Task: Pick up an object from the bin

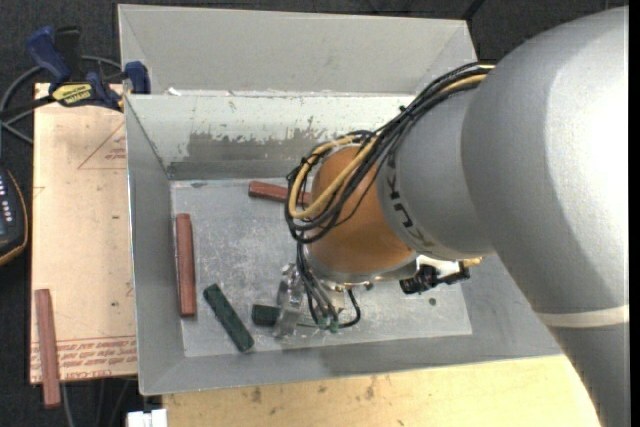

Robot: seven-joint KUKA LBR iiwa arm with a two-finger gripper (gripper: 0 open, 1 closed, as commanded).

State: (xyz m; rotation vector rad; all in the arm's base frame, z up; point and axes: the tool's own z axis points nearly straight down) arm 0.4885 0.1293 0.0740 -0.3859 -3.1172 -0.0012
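My gripper reaches down near the bin's front edge, below the orange wrist cover. Just left of it lies a small dark green block, touching or nearly touching the metal fingers. Further left a long dark green bar rests diagonally on the bin floor. Whether anything sits between the fingers is hidden by cables and the gripper body.
A long reddish-brown bar lies along the bin's left wall. A shorter reddish-brown piece lies near the back wall, partly under the arm. The arm and its cables cover the bin's right half.
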